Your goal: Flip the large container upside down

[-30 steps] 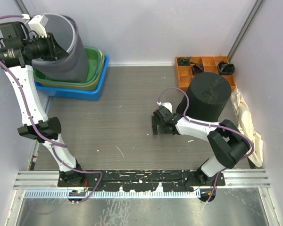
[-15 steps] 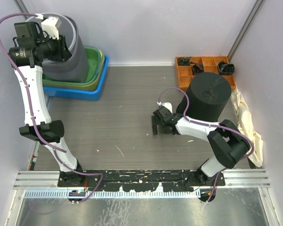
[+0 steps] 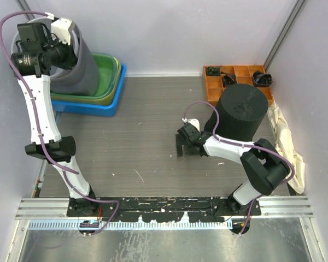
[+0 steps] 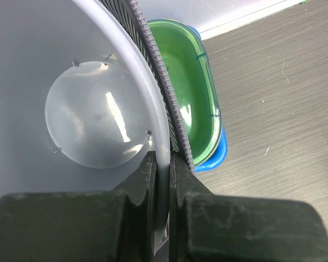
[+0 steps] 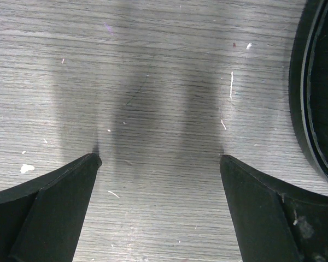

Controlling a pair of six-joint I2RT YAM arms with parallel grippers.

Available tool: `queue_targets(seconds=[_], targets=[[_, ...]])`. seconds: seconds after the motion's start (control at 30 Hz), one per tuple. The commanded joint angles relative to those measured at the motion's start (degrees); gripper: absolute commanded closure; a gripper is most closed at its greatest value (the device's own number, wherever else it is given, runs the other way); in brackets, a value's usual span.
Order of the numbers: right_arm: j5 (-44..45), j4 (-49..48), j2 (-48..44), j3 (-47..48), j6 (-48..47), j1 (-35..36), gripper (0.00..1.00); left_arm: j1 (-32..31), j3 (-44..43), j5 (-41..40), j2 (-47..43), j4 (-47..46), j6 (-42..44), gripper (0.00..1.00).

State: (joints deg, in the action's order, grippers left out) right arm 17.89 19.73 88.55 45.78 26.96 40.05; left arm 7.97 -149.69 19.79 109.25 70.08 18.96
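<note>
The large grey container [image 3: 81,70] stands in the stacked tubs at the back left, tilted with its mouth toward the left wall. My left gripper [image 3: 67,53] is shut on its rim. In the left wrist view the fingers [image 4: 147,180] pinch the rim wall, one inside and one outside, and the container's pale bottom [image 4: 93,120] shows beyond them. The tubs hold it off the table. My right gripper [image 3: 180,145] is open and empty, low over the table beside a black ribbed container [image 3: 240,112]. In the right wrist view my right gripper [image 5: 159,159] spans bare table.
Green tubs [image 3: 108,76] sit nested in a blue tub [image 3: 93,106] under the grey container; they also show in the left wrist view [image 4: 188,82]. An orange compartment tray [image 3: 235,73] with black parts stands at the back right. A cream cloth [image 3: 287,136] lies along the right wall.
My left gripper has turned and closed on the grey container's rim. The right arm has not moved.
</note>
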Motion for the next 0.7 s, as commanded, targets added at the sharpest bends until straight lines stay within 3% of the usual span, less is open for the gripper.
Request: queue_targets(seconds=[0.0, 0.1, 0.33, 0.5, 0.67], targets=[[0.7, 0.1, 0.0, 1.5, -0.1, 0.4, 0.0, 0.6, -2.6, -5.7, 1.8, 11.0, 0.3, 1.0], [0.9, 0.2, 0.0, 1.3, -0.1, 0.3, 0.0, 0.3, -1.1, -7.9, -1.4, 7.8, 1.6, 1.0], [3.6, 1.7, -2.4, 1.7, -0.5, 0.3, 0.0, -3.9, 8.4, -20.3, -17.6, -14.3, 9.1, 1.0], [7.1, 4.7, -2.7, 3.7, -1.9, 0.3, 0.0, -5.8, 0.6, -23.5, -16.9, -16.4, 14.1, 1.0], [12.0, 7.9, -2.8, 5.0, 0.5, -1.1, 0.0, -10.1, -0.4, -28.3, -17.5, -20.4, 20.5, 1.0]])
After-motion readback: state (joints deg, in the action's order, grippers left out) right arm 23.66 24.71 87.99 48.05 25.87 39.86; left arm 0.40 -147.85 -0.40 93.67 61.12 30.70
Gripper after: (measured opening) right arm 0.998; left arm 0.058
